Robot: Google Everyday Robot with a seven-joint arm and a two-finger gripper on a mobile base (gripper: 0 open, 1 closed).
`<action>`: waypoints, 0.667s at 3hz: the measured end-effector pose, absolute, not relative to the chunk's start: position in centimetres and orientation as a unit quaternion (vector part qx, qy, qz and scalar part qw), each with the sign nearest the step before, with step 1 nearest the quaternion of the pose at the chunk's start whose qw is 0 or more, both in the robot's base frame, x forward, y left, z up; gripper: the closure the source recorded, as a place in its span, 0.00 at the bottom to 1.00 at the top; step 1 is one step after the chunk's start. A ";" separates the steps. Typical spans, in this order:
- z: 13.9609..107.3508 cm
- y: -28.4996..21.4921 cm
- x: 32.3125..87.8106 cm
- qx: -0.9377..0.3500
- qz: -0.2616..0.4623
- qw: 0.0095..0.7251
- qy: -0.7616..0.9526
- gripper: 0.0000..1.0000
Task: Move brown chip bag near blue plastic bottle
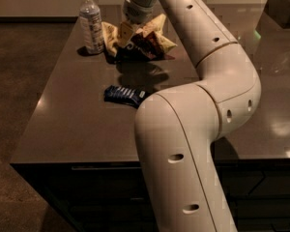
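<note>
One dark packet lay nearest on the worktop. Beyond it, the chip bag lay crumpled under the gripper, jaws opening, just beside the bottle. Were it pushed any closer, the light bottle could be tipped over.

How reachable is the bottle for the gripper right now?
Likely yes: the gripper sits at the chip bag right beside the bottle, with only the bag's edge between them.
</note>
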State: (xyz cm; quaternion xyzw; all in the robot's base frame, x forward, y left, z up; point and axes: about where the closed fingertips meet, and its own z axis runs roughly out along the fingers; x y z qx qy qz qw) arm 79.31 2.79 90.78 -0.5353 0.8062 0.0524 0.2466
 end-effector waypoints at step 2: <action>90.4 3.0 79.5 -0.536 0.053 0.247 0.806 0.00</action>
